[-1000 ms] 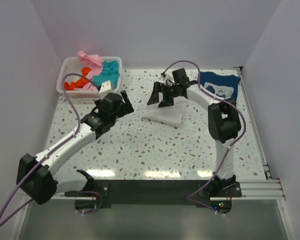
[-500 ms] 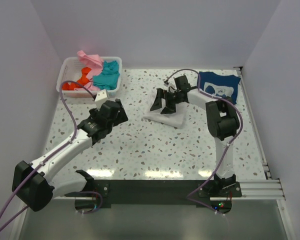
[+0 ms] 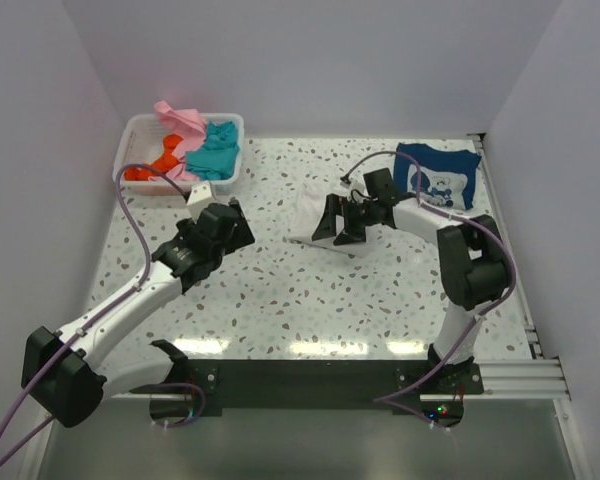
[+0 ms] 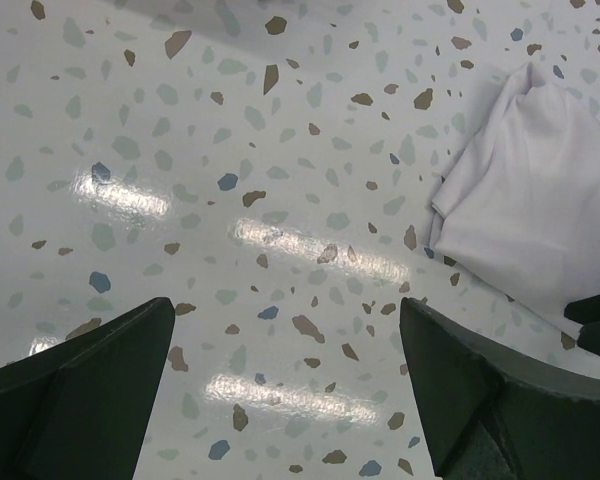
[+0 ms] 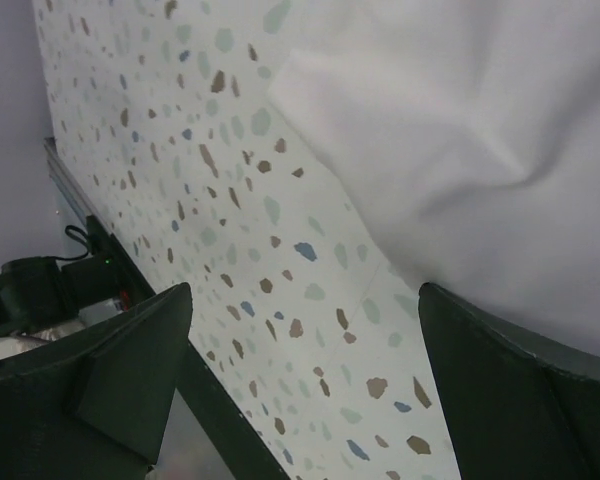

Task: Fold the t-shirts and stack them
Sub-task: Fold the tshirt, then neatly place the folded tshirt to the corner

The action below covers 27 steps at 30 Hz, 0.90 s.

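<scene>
A folded white t-shirt (image 3: 312,214) lies mid-table; it also shows in the left wrist view (image 4: 540,200) and the right wrist view (image 5: 480,130). A folded navy t-shirt with a white print (image 3: 438,177) lies at the far right. Pink (image 3: 180,118), teal (image 3: 216,148) and orange (image 3: 146,169) t-shirts sit in the basket. My right gripper (image 3: 340,222) is open and empty over the white shirt's near edge (image 5: 305,390). My left gripper (image 3: 232,222) is open and empty above bare table left of the white shirt (image 4: 285,400).
A white slotted plastic basket (image 3: 138,128) stands at the far left corner. The table is speckled terrazzo (image 3: 310,300). White walls enclose the left, back and right sides. A black rail (image 3: 310,375) runs along the near edge.
My right gripper has moved toward the near right, off the middle of the white shirt to its near edge. My left gripper pulled back slightly toward me and the left.
</scene>
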Each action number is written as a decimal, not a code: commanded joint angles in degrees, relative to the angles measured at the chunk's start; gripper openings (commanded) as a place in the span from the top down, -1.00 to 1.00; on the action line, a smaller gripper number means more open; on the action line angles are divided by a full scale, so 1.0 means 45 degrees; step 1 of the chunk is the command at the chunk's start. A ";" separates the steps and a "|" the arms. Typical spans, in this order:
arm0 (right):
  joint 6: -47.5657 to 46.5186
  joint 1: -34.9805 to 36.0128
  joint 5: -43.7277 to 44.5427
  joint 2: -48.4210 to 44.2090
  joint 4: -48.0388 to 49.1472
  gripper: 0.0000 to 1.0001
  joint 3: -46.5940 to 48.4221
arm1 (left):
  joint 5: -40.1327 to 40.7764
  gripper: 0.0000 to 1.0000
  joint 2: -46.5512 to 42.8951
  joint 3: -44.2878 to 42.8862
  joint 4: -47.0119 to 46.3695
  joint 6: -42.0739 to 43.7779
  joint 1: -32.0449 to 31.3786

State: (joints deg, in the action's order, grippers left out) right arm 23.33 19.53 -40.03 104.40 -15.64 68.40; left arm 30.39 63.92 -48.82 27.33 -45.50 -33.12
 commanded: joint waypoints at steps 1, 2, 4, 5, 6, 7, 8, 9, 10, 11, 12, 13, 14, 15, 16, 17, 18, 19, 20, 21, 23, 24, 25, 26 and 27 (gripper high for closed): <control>0.0010 -0.0218 0.0844 0.0783 0.0701 -0.98 -0.0415 | 0.0141 -1.00 -0.0259 0.0145 -0.0175 -0.0222 0.0037; -0.0009 -0.0257 0.1004 0.0920 0.0624 -0.97 -0.0415 | 0.0141 -1.00 -0.0317 0.0223 -0.0175 -0.0261 0.0037; -0.0009 -0.0336 0.1141 0.1272 0.0410 -0.98 -0.0454 | 0.0141 -1.00 -0.0376 0.0282 -0.0175 -0.0281 0.0037; -0.0087 -0.0355 0.1277 0.1273 0.0332 -0.98 -0.0532 | 0.0141 -1.00 -0.0454 0.0321 -0.0156 -0.0281 0.0037; -0.0107 -0.0336 0.1240 0.1234 0.0311 -0.97 -0.0822 | 0.0160 -1.00 -0.0493 0.0340 -0.0156 -0.0281 0.0037; -0.0145 -0.0336 0.1240 0.0944 0.0369 -0.98 -0.0999 | 0.0199 -1.00 -0.0532 0.0360 -0.0117 -0.0281 0.0037; -0.0165 -0.0336 0.1240 0.0709 0.0389 -0.98 -0.1368 | 0.0199 -1.00 -0.0571 0.0360 -0.0117 -0.0281 0.0037; -0.0223 -0.0355 0.1240 0.0455 0.0331 -0.98 -0.1507 | 0.0219 -1.00 -0.0591 0.0360 -0.0097 -0.0281 0.0037; -0.0321 -0.0355 0.1259 -0.0128 0.0137 -0.97 -0.1606 | 0.0219 -1.00 -0.0630 0.0360 -0.0097 -0.0281 0.0056; -0.0341 -0.0355 0.1278 -0.0443 -0.0039 -0.98 -0.1645 | 0.0200 -1.00 -0.0630 0.0360 -0.0117 -0.0281 0.0037; -0.0438 -0.0336 0.1337 -0.0775 -0.0234 -0.98 -0.1626 | 0.0161 -1.00 -0.0611 0.0341 -0.0136 -0.0281 0.0056; -0.0574 -0.0355 0.1357 -0.1532 -0.0661 -0.98 -0.1587 | 0.0122 -1.00 -0.0611 0.0321 -0.0136 -0.0261 0.0037; -0.0614 -0.0355 0.1473 -0.1926 -0.0897 -0.98 -0.1529 | 0.0083 -1.00 -0.0572 0.0302 -0.0136 -0.0242 0.0037; -0.0711 -0.0355 0.1899 -0.2394 -0.1132 -0.97 -0.1374 | 0.0082 -1.00 -0.0552 0.0282 -0.0136 -0.0261 0.0037; -0.0828 -0.0336 0.2194 -0.2766 -0.1617 -0.98 -0.1275 | 0.0063 -1.00 -0.0552 0.0282 -0.0136 -0.0242 0.0037; -0.0887 -0.0336 0.2699 -0.3447 -0.1970 -0.98 -0.1158 | 0.0043 -1.00 -0.0533 0.0282 -0.0136 -0.0280 0.0037; -0.0907 -0.0336 0.3265 -0.3724 -0.2303 -0.97 -0.0829 | 0.0043 -1.00 -0.0533 0.0282 -0.0136 -0.0281 0.0037; -0.0927 -0.0355 0.4489 -0.3940 -0.2867 -0.98 -0.0671 | 0.0082 -1.00 -0.0552 0.0301 -0.0136 -0.0281 0.0037; -0.0888 -0.0394 0.5101 -0.4232 -0.3085 -0.98 -0.0534 | 0.0063 -1.00 -0.0572 0.0301 -0.0136 -0.0281 0.0037; -0.0888 -0.0433 0.5667 -0.4254 -0.3261 -0.97 -0.0320 | 0.0101 -1.00 -0.0572 0.0301 -0.0136 -0.0261 0.0037; -0.0596 -0.0802 0.7095 -0.4158 -0.3652 -0.98 -0.0123 | 0.0179 -1.00 -0.0649 0.0301 -0.0097 -0.0242 0.0037; -0.0479 -0.0979 0.7408 -0.3809 -0.3847 -0.98 0.0207 | 0.0257 -1.00 -0.0689 0.0301 -0.0078 -0.0242 0.0037; -0.0304 -0.1193 0.7740 -0.3631 -0.4120 -0.98 0.0365 | 0.0316 -1.00 -0.0728 0.0340 -0.0039 -0.0242 0.0037; -0.0089 -0.1621 0.8014 -0.3456 -0.4142 -0.98 0.0579 | 0.0355 -1.00 -0.0805 0.0341 -0.0039 -0.0222 0.0037; 0.0029 -0.1780 0.8094 -0.2951 -0.4123 -0.98 0.0697 | 0.0452 -1.00 -0.0845 0.0379 -0.0039 -0.0222 0.0037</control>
State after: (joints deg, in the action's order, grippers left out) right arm 21.54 14.74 -12.73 86.94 -29.69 69.34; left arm 30.30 62.04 -47.22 27.62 -45.91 -33.12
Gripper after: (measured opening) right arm 0.987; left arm 0.997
